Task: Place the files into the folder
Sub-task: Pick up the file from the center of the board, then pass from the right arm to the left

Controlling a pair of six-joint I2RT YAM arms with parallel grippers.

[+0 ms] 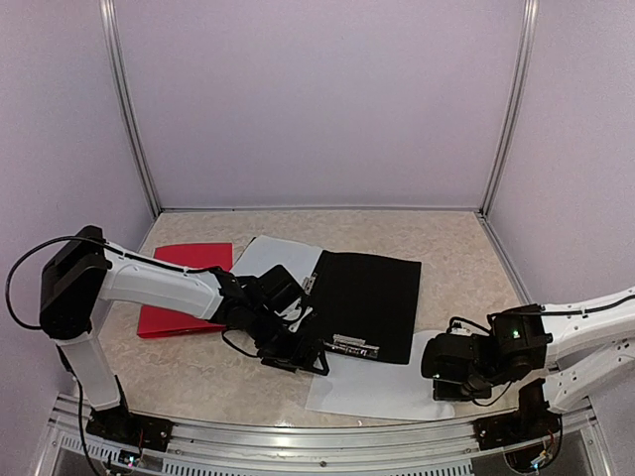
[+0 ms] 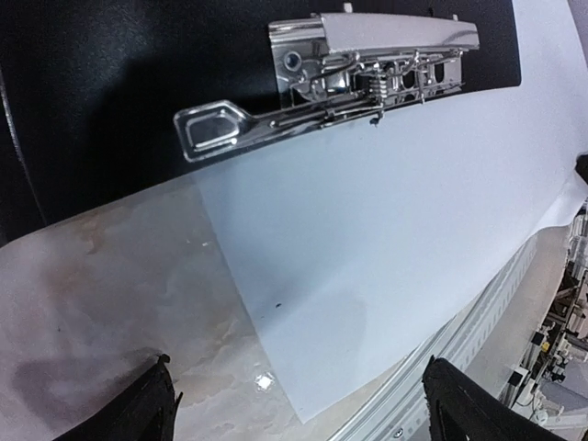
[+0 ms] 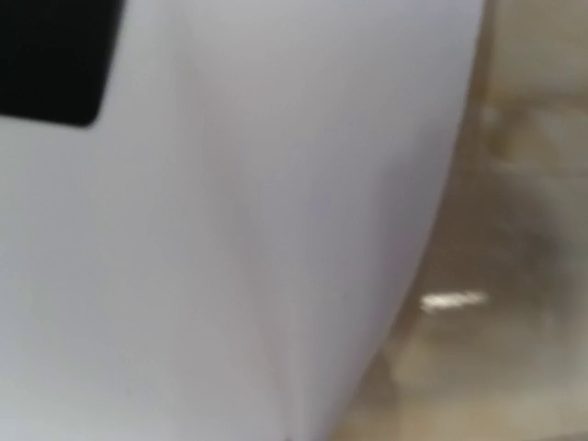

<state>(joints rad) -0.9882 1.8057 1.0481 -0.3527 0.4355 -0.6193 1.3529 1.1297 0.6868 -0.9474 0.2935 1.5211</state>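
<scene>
White sheet [image 1: 372, 387], our right gripper [image 1: 444, 385] pinching its right edge, is lying lengthwise along bottom rail [image 1: 327, 436]; our left gripper [image 2: 299, 415] is gaping.

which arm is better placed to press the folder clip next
Left. The left gripper is open just short of the clip; the right gripper is shut at a corner of the sheet, probably pinching it.

Far tabletop [image 1: 397, 228] open, left arm [image 1: 169, 281] beside black folder [image 1: 372, 293]
</scene>
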